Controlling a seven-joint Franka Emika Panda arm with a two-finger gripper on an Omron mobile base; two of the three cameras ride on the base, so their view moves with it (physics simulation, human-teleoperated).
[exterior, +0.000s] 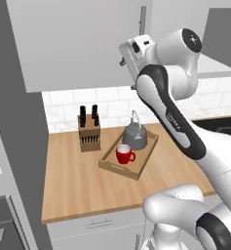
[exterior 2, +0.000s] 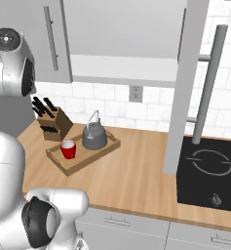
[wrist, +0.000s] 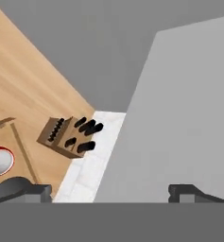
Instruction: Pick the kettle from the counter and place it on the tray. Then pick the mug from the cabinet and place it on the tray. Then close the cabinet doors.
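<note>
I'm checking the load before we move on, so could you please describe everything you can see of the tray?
The tray is a rectangular light wooden box with low raised sides and a handle slot in its near end. It lies flat on the counter, turned at an angle, right of the knife block. The kettle and the red mug stand inside it.
</note>
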